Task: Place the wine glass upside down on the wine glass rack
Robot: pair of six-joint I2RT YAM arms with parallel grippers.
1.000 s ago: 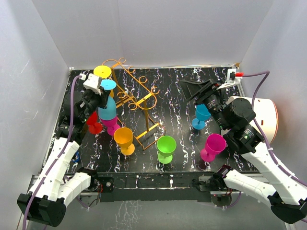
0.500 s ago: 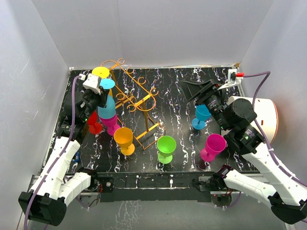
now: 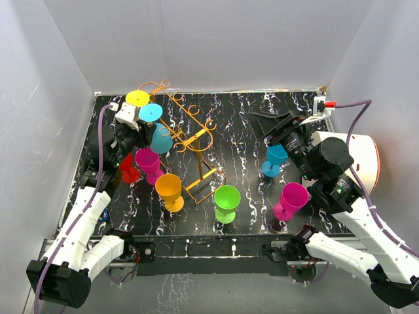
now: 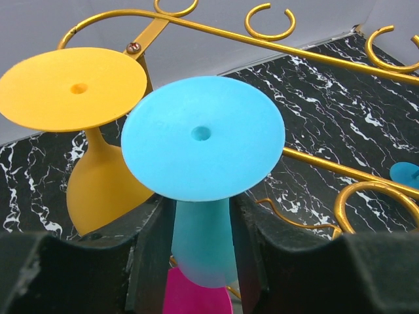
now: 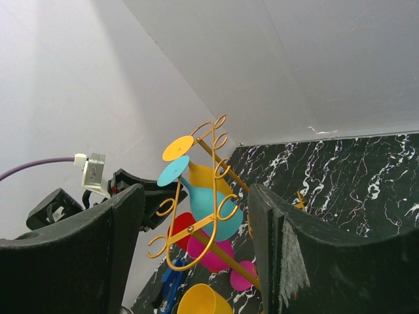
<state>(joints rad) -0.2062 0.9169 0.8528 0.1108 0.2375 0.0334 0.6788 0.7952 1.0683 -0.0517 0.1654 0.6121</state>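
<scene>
- White walls [image 3: 196, 39] on three sides of a black, white-veined desk [image 3: 242, 131]; white round casing [image 3: 366, 154] off its right edge.
- Crowding the near left: upright magenta glass [image 3: 148, 162] right under the cyan one, red glass [image 3: 127, 171] left of it, orange glass [image 3: 169, 190] just beside the rack's base.
- Further right: green glass close beside the rack's base, blue glass and second magenta glass well apart from it, all upright.
- Left of centre: wine glass rack [image 3: 185, 139], thin golden wire, curled scroll ends, rectangular base, taller than every glass.
- Upside down at its far-left end: yellow glass [image 4: 72, 88], foot up.
- Let go by the left fingers [image 4: 152, 261], which are opening around its stem: cyan wine glass [image 4: 203, 134], upside down, round foot on top with a small hole at centre, bowl below, just beside the rack's left side.
- Foot just beside the yellow foot; touching the wire or not, cannot tell.
- Right fingers [image 5: 85, 255] spread wide, nothing between, near the blue glass and pointed at the rack.
</scene>
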